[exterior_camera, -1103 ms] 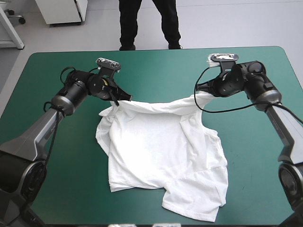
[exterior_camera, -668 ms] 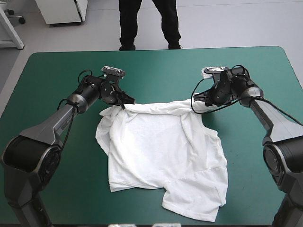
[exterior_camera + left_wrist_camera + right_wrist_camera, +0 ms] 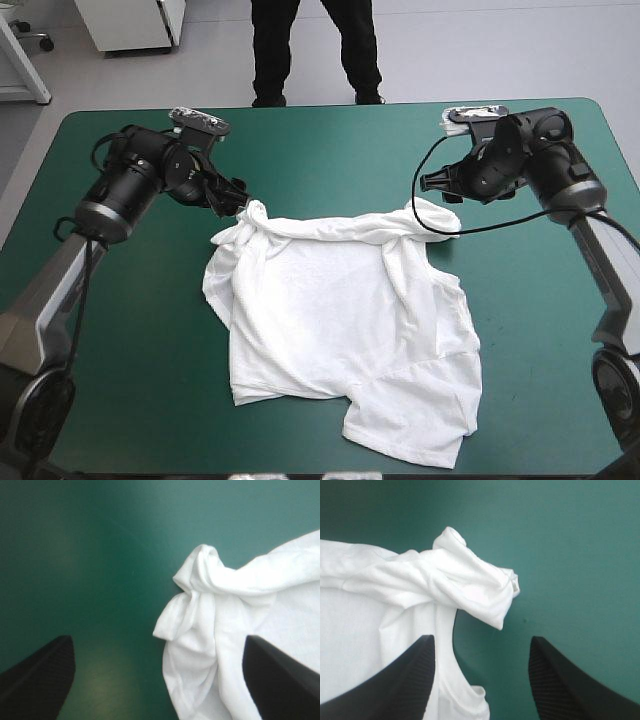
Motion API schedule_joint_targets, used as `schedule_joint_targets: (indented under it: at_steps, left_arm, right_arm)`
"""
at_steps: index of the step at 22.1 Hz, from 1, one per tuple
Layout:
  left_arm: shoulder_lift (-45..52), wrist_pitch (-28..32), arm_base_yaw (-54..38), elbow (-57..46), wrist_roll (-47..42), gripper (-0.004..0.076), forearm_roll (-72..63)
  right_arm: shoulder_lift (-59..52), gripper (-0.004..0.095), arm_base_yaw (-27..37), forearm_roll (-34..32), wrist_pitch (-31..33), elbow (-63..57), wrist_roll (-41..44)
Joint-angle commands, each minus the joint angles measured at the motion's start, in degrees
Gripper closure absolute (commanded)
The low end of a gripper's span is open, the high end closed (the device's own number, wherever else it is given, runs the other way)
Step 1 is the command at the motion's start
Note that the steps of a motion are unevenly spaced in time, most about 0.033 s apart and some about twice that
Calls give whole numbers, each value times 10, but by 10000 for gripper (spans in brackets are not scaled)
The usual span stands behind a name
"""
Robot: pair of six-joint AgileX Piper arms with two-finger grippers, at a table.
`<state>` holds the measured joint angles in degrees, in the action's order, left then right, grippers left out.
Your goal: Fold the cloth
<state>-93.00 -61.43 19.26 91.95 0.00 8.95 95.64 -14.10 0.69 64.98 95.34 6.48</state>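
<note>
The T-shirt (image 3: 340,330) lies spread at the centre of the teal-green cover (image 3: 120,400), as earlier. Its near hem is wrinkled and uneven, nearest the table's near edge on the right. The body is thin, soft white fabric with shallow creases. The far edge, earlier held up at both ends, now lies in a slack rolled band. Each end has dropped into a twisted bunch on the smooth matte cover.

The left gripper (image 3: 157,640) has let go of the far-left corner. Its curved black fingers stand wide apart, the bunch ahead of them. The right gripper (image 3: 481,639) has likewise let go. Its ribbed fingers stand wide apart, the far-right bunch just ahead.
</note>
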Motion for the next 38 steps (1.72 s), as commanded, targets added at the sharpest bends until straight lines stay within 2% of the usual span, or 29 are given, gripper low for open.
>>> schedule_joint_targets:
  at_steps: [1, 4, 9, 16, 21, 28, 31, 35, 38]
  left_arm:
    - [82, -19, 0, 16, -4, 71, 12]
    - [144, -42, 0, -10, -8, 73, 9]
    - [233, -76, 0, -119, -20, 159, 3]
    - [262, -80, 0, -176, -19, 232, -8]
    - [262, -71, 0, -176, -19, 232, -29]
    - [262, -77, 0, -176, -19, 232, -34]
    - [262, -75, 0, -176, -14, 232, -43]
    - [262, -72, 0, -176, -14, 232, -44]
    - [262, -72, 0, -176, -14, 232, -44]
  right_arm:
    - [-72, 391, 2, 3, 41, 20, -5]
    - [-119, 391, -12, 4, 65, 1, -5]
    - [-213, 391, -33, 20, 65, -115, 26]
    - [-261, 391, -33, 24, 57, -238, 42]
    - [-260, 389, -49, 23, 29, -305, 42]
    - [-259, 389, -81, -2, -112, -456, 123]
    - [-252, 390, -81, -2, -140, -503, 124]
    - [-216, 395, -81, 10, -186, -522, 124]
    - [-166, 410, -81, 55, -216, -522, 121]
